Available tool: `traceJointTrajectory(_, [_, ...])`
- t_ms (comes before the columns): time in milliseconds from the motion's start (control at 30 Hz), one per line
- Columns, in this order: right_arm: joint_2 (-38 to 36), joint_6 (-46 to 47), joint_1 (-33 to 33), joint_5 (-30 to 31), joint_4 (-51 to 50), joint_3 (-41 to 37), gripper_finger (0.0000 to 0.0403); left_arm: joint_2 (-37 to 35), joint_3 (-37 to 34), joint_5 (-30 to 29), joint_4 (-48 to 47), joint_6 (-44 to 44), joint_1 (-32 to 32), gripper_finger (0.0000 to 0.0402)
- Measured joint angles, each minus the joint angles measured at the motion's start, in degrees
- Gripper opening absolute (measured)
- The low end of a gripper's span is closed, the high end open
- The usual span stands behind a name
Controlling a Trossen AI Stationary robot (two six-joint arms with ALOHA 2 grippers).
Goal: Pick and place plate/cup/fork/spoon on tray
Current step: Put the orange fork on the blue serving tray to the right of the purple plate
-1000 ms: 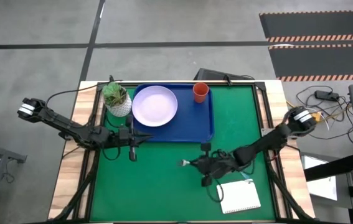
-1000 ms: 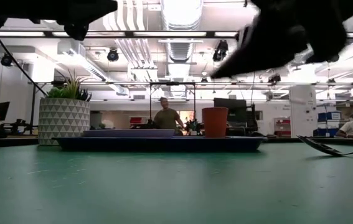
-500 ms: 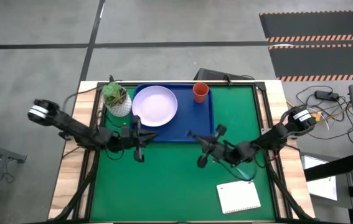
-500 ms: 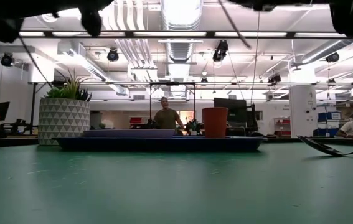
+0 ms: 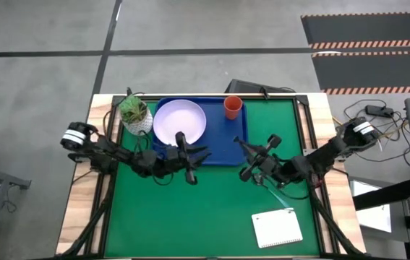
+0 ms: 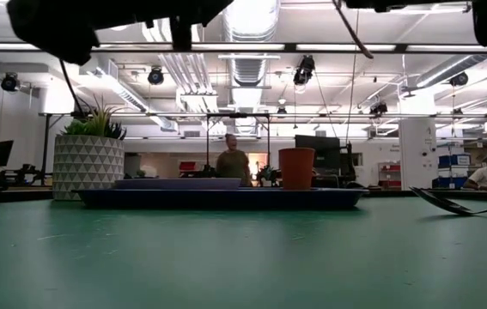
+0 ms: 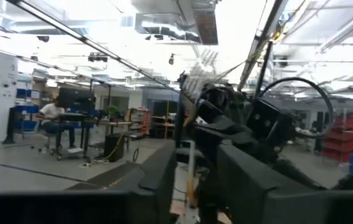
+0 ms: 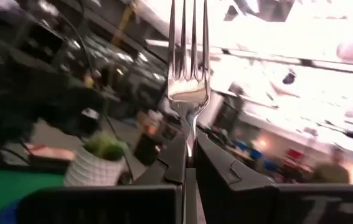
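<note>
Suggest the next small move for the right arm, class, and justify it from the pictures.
Probably carry the fork, clamped upright in the right pincer, a little further toward the left pincer and hold it up for that one to take: the left pincer is opening at the tray's edge.

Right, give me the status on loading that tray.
Done: plate and cup sit on the tray. In hand: right end effector grips the fork beside the tray. Remaining: spoon lies on the table. Left end effector hangs at the tray's near edge.
</note>
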Motion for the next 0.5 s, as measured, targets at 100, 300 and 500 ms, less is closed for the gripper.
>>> traceJointTrajectory(100, [-2.44,3.41,-1.03,-4.40,-0.76,-2.72,0.0012,1.83,2.99,0.75,-0.06,-0.17,1.54,0.0147])
traceJointTrajectory(300, [-4.89,10.46,-3.88,-12.68,-0.38,-4.33,0.0012,9.23,10.98,3.83,-2.62,-0.53,4.06,0.0175])
traceJointTrajectory(500, [-2.68,11.02,-5.83,-15.03,-0.78,-4.34,0.0012,14.81,18.44,4.85,-2.65,2.82,5.21,0.0175])
